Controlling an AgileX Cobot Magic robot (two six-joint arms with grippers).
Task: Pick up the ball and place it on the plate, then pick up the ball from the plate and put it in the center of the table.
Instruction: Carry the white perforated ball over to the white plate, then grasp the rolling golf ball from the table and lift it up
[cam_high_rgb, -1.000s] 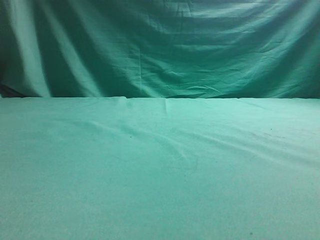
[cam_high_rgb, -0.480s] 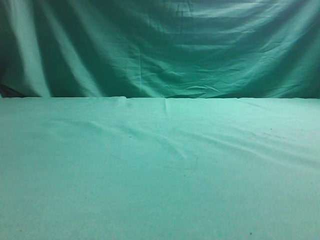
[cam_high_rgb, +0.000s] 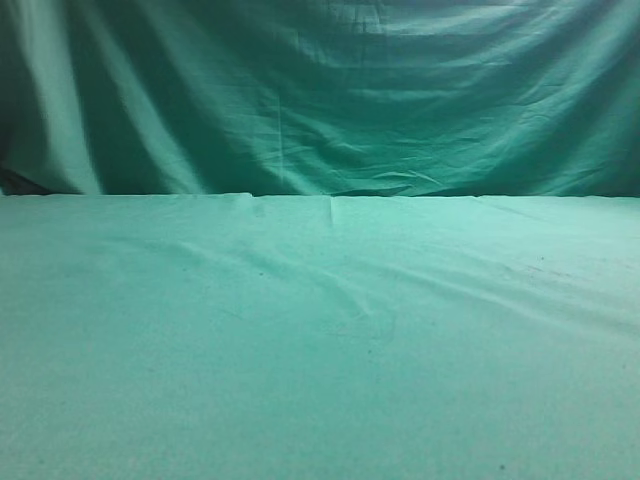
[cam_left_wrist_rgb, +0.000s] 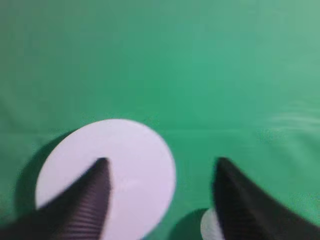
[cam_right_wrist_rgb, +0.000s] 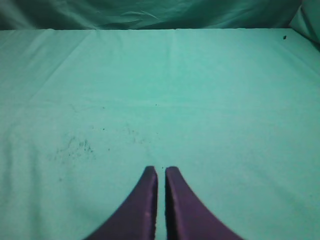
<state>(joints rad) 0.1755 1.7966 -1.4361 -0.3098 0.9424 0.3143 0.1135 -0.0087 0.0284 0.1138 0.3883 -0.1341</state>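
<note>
One white plate (cam_left_wrist_rgb: 127, 165) lies bare on the counter (cam_left_wrist_rgb: 200, 75); we see left jaws spread, right jaws pressed together.

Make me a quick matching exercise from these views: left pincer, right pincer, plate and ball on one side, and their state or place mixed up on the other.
Things:
1. left pincer
2. right pincer
3. plate
4. ball

States or places:
A. shut, empty, above bare cloth
B. white disc partly behind one black finger
C. open, fingers wide apart
D. half hidden at the bottom edge, beside the other finger

Pairs: 1-C, 2-A, 3-B, 4-D
</note>
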